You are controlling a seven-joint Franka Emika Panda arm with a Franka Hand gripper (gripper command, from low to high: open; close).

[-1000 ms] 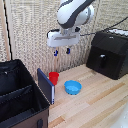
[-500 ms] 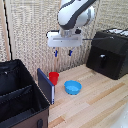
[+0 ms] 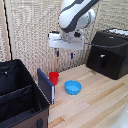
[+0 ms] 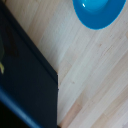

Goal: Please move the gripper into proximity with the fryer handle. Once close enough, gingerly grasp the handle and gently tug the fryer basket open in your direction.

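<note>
One gripper (image 3: 65, 54), one fryer basket (image 3: 106, 61), one red cup (image 3: 53, 77), one blue bowl (image 3: 72, 87) and one large black open case (image 3: 20, 97) with inner dividers show in the exterior view.

The fryer basket is the front face of a boxy black air fryer at the right edge of the frame, just above mid-height; a dark vertical handle (image 3: 102, 62) stands out from it.

The gripper hangs in the upper centre, above the bench (image 3: 100, 100), its two blue-tipped fingers (image 3: 57, 52) pointing down and held apart with nothing between them. It is well apart from the handle, with open air between the two.

The cup and bowl sit near each other at centre, below the gripper; the case fills the lower left. Bare pale wood lies in front of the fryer.

The wrist view shows the bowl (image 4: 99, 11), bench planks and a dark standing panel (image 4: 30, 80).
</note>
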